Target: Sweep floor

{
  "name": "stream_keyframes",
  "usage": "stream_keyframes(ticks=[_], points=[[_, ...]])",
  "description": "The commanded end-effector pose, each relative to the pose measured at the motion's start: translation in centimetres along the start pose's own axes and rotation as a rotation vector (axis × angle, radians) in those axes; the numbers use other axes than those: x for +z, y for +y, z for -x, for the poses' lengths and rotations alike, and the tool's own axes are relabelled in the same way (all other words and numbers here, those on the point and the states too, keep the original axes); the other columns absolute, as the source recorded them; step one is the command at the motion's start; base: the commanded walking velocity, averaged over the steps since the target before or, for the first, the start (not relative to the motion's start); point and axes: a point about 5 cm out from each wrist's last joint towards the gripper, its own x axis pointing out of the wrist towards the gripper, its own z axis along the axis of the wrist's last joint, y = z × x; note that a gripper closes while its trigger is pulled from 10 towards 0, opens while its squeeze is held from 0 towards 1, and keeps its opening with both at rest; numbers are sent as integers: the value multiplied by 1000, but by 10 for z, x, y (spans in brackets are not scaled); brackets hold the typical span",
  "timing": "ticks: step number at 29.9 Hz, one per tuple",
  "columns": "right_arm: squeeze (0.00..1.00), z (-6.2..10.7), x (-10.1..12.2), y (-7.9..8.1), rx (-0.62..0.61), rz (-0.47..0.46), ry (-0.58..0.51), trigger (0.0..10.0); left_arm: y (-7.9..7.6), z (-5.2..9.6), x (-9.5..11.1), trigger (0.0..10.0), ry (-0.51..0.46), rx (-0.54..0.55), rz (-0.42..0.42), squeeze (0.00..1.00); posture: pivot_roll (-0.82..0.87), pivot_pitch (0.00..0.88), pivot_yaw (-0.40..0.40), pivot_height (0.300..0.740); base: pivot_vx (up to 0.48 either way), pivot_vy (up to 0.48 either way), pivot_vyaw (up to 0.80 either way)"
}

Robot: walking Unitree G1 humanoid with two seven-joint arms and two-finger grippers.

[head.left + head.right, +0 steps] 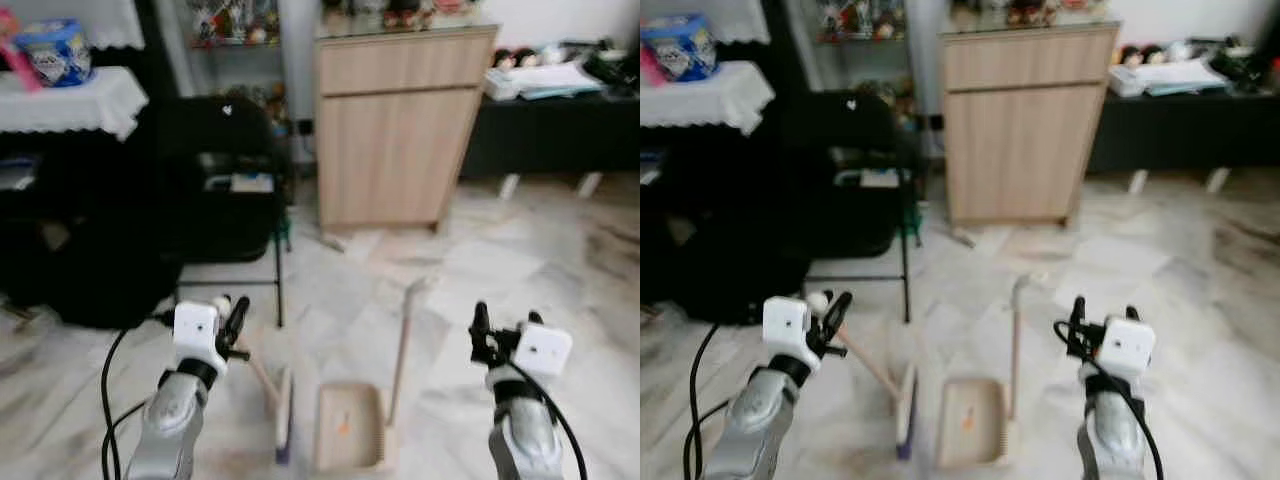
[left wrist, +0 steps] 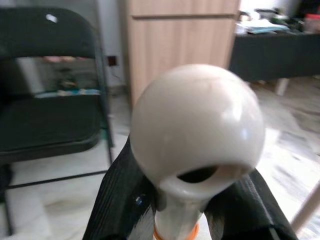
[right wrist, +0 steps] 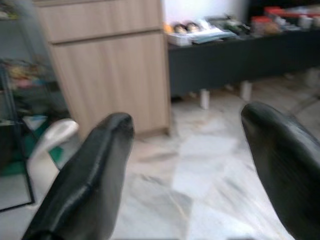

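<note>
Your left gripper (image 2: 192, 210) is pinching the broom handle (image 1: 868, 365) just below its rounded white knob (image 2: 197, 125) — the two black fingers (image 2: 120, 200) are pressing in on either side of the shaft, and an orange band is peeking out beneath them. From the head camera you are seeing that handle slanting down and to the right from the gripper to the broom head (image 1: 284, 415), which is resting on the marble floor (image 1: 560, 270) with its dark bristles at the lower edge.

Just beside the broom head, on its right, the beige dustpan (image 1: 348, 428) is lying flat on the floor with a small orange scrap (image 1: 343, 425) in its tray; its long handle (image 1: 403, 345) is standing upright from the pan's right side.

Your right gripper (image 3: 200, 165) is hovering over bare floor to the right of the dustpan handle, its fingers (image 3: 87, 185) spread wide and holding nothing — the curved top of that handle is showing pale past one finger.

Ahead of you a black folding chair (image 1: 225, 180) is standing on the left, a light wooden cabinet (image 1: 395, 130) in the middle, and a low dark bench (image 1: 560, 130) with papers on the right.
</note>
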Motion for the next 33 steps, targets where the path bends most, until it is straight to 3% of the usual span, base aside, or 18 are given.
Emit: stream_keyframes(ticks=[1,11,16,20,33], points=[[0,0,2,-1,4,8,-13,10000,6,0,7,10000,-34,15,-24,0,-47,0,24,740,0,0,0],[0,0,3,0,19,14,-12,10000,5,0,7,10000,-33,15,-24,0,-51,0,26,740,0,0,0],[0,-2,5,3,54,67,-25,10000,4,-1,6,10000,-29,8,-29,0,-51,0,25,740,0,0,160],[0,-2,4,3,45,46,-22,10000,4,-1,6,10000,-29,9,-29,0,-52,0,25,740,0,0,719],[0,0,3,1,35,29,-19,10000,5,-1,6,10000,-29,14,-23,0,-52,0,24,740,55,0,0]])
